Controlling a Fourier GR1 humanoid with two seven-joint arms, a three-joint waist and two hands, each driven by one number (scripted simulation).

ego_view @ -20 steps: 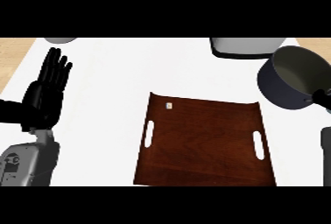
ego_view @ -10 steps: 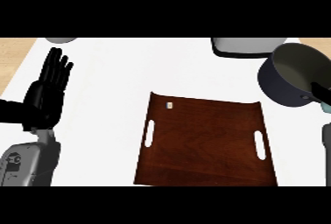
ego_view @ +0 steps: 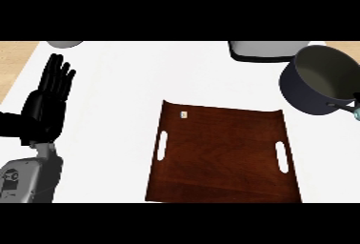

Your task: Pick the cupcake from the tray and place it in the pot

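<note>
The brown tray (ego_view: 224, 152) lies in the middle of the counter, with a slot handle on each side. No cupcake shows on it, only a small pale speck (ego_view: 183, 114) near its far left corner. The dark grey pot (ego_view: 320, 78) stands at the far right, and what shows of its inside is bare. At the right edge, beside the pot's handle, is a dark sliver of my right hand (ego_view: 357, 99) with a small teal bit (ego_view: 357, 113) just below it; too little shows to tell more. My left hand (ego_view: 44, 107) rests open at the left, fingers up.
A grey container with a dark base (ego_view: 267, 50) stands at the back, left of the pot. A grey rounded object (ego_view: 65, 44) shows at the back left edge. Bare white counter (ego_view: 119, 86) lies between my left hand and the tray.
My right forearm, seen earlier at the right edge below the pot, has slid out of view to the right. The tray has not moved, but the pot has shifted slightly back and the left hand slightly left.
</note>
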